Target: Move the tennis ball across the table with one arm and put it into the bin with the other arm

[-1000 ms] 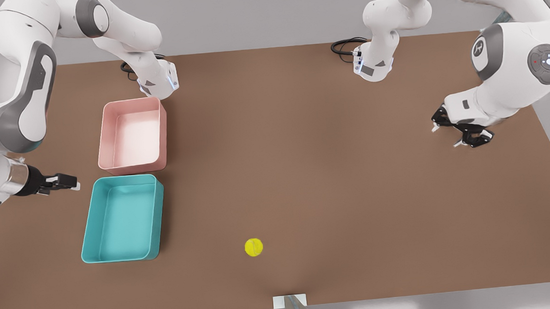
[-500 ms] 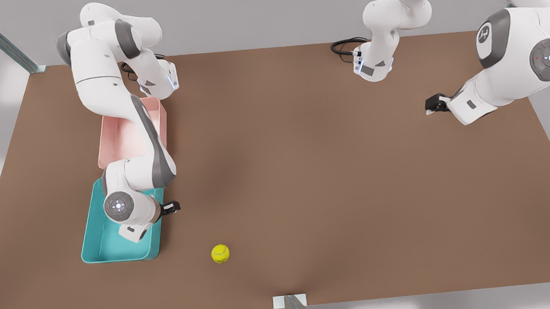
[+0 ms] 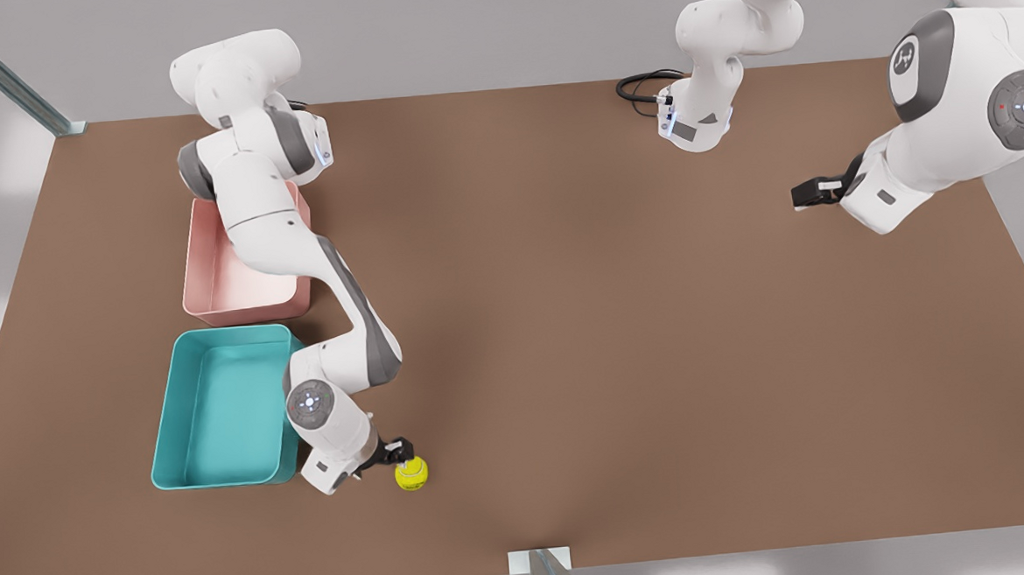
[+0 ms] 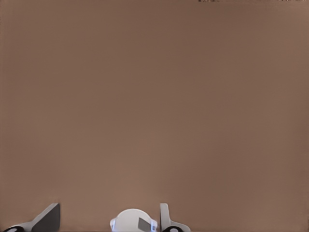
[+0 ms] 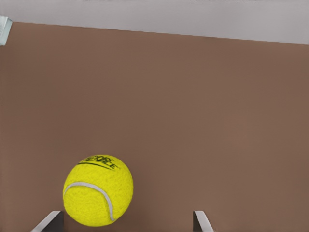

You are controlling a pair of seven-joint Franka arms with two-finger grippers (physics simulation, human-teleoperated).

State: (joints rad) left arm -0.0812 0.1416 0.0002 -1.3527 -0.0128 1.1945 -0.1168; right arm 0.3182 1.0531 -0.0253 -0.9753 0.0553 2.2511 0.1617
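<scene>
The right hand (image 3: 395,454) hangs low over the near part of the worktop (image 3: 566,320), at the end of the arm on the front view's left, with its fingers spread apart. In the right wrist view the two fingertips (image 5: 50,221) stand wide of each other, and the tennis ball (image 5: 98,190) sits close to one of them, off to that side of the gap and not centred in it. No finger clamps the ball. In the front view the tennis ball (image 3: 411,473) lies on the worktop just beside the hand, on its near side, so close that I cannot tell whether they touch.

The bin (image 3: 225,408), a teal tray with low walls, stands on the worktop just beyond the right arm's wrist toward the front view's left, near the ball but apart from it. Behind the bin, toward the arm's base, sits a pink tray (image 3: 214,294), partly covered by the arm.

The left hand (image 3: 809,193) waits well apart on the front view's right, above bare worktop. In the left wrist view its fingertips (image 4: 48,220) are parted, with nothing between them.
</scene>
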